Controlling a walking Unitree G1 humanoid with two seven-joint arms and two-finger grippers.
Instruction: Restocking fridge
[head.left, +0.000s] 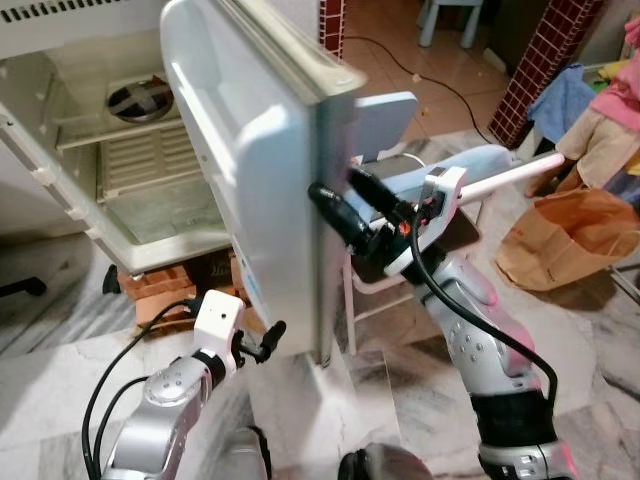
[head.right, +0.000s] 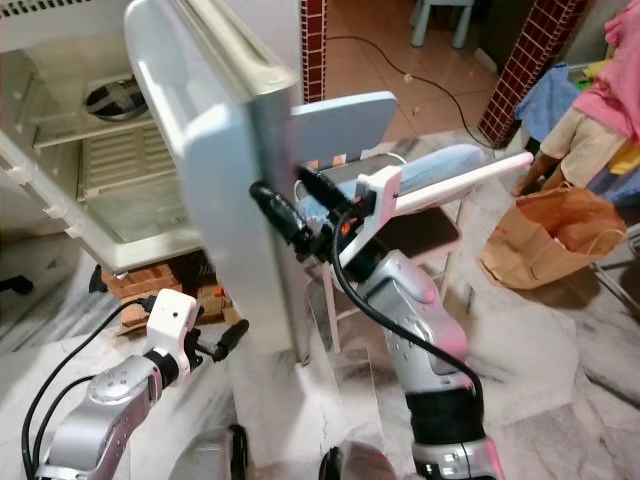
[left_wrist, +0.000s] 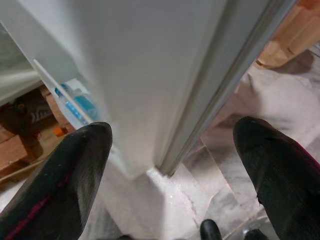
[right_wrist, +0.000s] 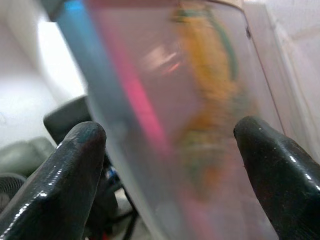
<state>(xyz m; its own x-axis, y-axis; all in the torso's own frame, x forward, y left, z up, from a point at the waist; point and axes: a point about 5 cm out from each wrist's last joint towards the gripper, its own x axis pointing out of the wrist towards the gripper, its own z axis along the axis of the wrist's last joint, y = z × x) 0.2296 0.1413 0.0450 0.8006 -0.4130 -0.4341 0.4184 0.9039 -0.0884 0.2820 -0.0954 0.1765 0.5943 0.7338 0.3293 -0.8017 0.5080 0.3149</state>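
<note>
The fridge (head.left: 120, 190) stood open at far left, its door (head.left: 250, 170) swung toward the robot. The right gripper (head.left: 345, 205), fingers spread, pressed the door's edge; the left gripper (head.left: 262, 340) hung spread near its lower corner. Door-opening seemed in hand; fetching stock, perhaps from the paper bag (head.left: 570, 240) at right, likely came next.

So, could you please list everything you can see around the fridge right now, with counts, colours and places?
Fridge: one, white, open, ahead on the left.
Fridge door: one, white, swung out between the two arms.
Bricks: a few, reddish, under the fridge.
Chair: one, pale blue, behind the door.
Paper bag: one, brown, on the floor at right.
Cable: one, dark, across the tiled floor beyond.
Brick pillars: two, red, one behind the fridge door, one at right.
Person: one, pink top, right edge.
Left gripper: black fingers open, low by the door's bottom edge.
Right gripper: black fingers open, at the door's outer edge.
</note>
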